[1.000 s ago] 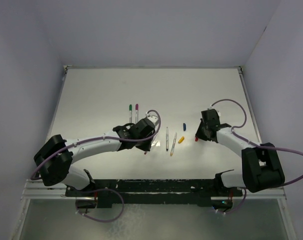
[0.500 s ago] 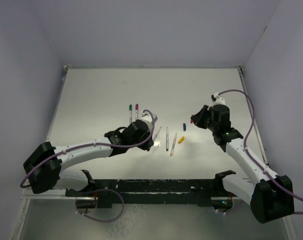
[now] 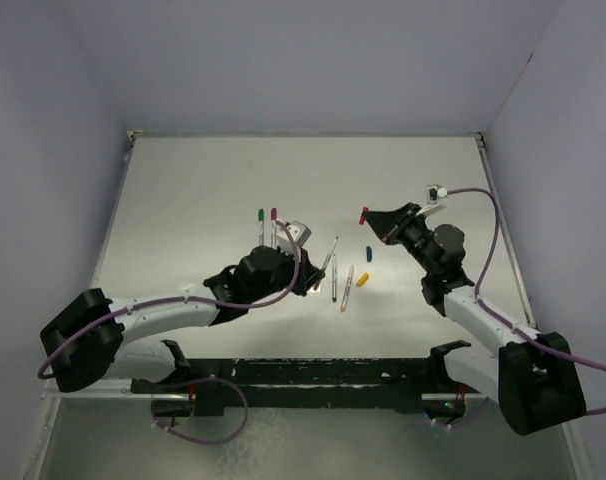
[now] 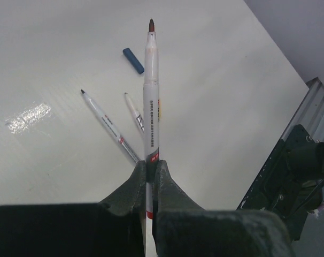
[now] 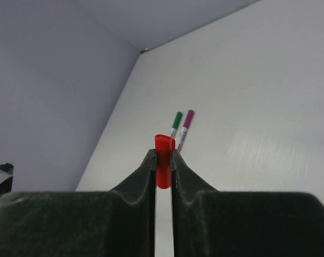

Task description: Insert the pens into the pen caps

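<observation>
Light falls evenly from above: my white table (image 3: 213, 180) glows bright, the lavender walls (image 3: 43, 150) dimmer (shadows are soft). A glare patch (image 4: 28, 115) shines on it in my left wrist view. My right fingers (image 5: 140, 182) blur close to the lens; pen (image 4: 151, 91) and red cap (image 5: 163, 160) look sharp.

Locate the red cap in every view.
Top external: red cap right of centre, in the right gripper.
Left wrist: not in it.
Right wrist: centre, clamped in that gripper.
Shared landmark: green-capped pen, in top and right wrist views.
</observation>
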You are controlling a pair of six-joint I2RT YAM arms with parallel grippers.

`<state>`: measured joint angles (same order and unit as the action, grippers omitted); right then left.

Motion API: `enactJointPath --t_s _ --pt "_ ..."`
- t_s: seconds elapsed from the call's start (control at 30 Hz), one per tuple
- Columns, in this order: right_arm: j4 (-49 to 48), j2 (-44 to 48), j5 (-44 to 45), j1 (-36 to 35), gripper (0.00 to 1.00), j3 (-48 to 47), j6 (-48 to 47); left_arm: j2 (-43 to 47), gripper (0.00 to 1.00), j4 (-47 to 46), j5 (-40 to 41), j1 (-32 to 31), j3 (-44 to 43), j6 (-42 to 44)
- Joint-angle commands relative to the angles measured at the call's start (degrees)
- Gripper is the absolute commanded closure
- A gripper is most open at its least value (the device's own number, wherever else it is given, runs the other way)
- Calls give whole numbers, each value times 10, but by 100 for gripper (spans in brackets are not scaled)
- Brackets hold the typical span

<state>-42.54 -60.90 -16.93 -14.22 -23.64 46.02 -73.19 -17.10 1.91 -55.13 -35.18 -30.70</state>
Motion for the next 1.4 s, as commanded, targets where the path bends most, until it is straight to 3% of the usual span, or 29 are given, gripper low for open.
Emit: enactJointPath --t_s 0.0,0.3,1.37 --pt "-221 -29 -45 1 100 11 97 -6 100 -151 -18 2 12 19" --pt "-306 -76 -78 1 100 16 162 -36 100 -194 -27 2 -7 37" --pt "-301 -81 -110 0 100 16 158 -48 100 -195 -18 2 -36 45"
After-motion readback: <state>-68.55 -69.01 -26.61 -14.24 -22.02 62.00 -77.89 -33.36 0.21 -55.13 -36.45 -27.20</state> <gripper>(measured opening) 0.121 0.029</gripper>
